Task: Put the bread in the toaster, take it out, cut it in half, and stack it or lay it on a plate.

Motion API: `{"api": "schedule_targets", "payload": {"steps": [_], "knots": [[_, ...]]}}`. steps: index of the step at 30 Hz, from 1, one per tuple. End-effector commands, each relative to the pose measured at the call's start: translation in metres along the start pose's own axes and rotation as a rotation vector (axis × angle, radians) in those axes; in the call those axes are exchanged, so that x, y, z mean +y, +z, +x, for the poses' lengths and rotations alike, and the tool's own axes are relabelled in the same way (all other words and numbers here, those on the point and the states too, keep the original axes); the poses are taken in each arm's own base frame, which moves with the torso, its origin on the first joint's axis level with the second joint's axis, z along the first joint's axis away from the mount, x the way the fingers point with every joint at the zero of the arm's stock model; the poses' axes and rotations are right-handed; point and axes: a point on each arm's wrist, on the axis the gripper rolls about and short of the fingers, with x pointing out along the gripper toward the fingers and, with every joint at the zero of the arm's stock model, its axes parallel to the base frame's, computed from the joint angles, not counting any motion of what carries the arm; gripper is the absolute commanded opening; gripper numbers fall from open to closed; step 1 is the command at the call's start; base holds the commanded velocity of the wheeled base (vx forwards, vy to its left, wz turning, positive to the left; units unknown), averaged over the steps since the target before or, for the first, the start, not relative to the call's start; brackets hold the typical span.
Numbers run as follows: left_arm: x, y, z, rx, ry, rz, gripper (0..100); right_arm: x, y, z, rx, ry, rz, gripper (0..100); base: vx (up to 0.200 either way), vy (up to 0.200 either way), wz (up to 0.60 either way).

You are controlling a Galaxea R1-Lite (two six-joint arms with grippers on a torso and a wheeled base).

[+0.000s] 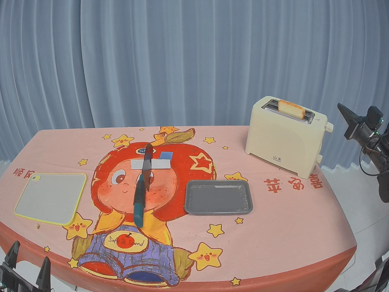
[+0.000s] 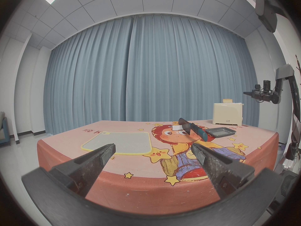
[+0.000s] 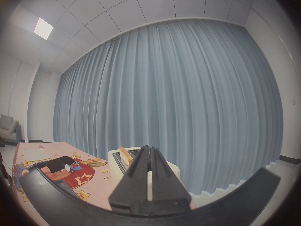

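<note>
A toasted slice of bread [image 1: 291,108] stands in the slot of the cream toaster [image 1: 283,147] at the table's back right. My right gripper [image 1: 342,109] hangs shut and empty in the air to the right of the toaster, at about the height of its top. From the right wrist the bread [image 3: 126,156] shows just past the closed fingertips [image 3: 145,156]. My left gripper [image 2: 153,154] is open and empty, low before the table's front left edge. A knife [image 1: 141,189] with a teal handle lies mid-table, its blade on a white rest [image 1: 150,164].
A grey plate [image 1: 219,197] lies right of the knife, in front of the toaster. A grey cutting board [image 1: 51,197] with a yellow rim lies at the front left. A blue curtain hangs behind the table.
</note>
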Motion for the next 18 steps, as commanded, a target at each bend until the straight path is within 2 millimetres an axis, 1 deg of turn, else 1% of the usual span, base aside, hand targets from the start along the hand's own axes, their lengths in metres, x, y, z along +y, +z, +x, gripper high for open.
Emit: {"api": "schedule_targets", "payload": {"steps": [1, 10, 14, 18], "knots": [[0.000, -0.005, 0.000, 0.001, 0.001, 0.000, 100, -0.001, -0.009, 0.002, 0.026, -0.001, 0.008, 0, 0.000, 0.000, 0.00], [0.000, -0.005, 0.000, 0.001, 0.001, 0.000, 100, -0.005, -0.018, 0.005, 0.055, -0.007, 0.014, 0, 0.000, 0.000, 0.00], [0.000, -0.005, 0.000, 0.001, 0.001, 0.000, 100, -0.013, -0.030, 0.008, 0.082, -0.023, 0.017, 0, 0.000, 0.000, 0.00], [0.000, -0.005, 0.000, 0.001, 0.001, 0.000, 100, -0.022, -0.037, 0.010, 0.062, -0.025, 0.006, 0, 0.000, 0.000, 0.00]]}}
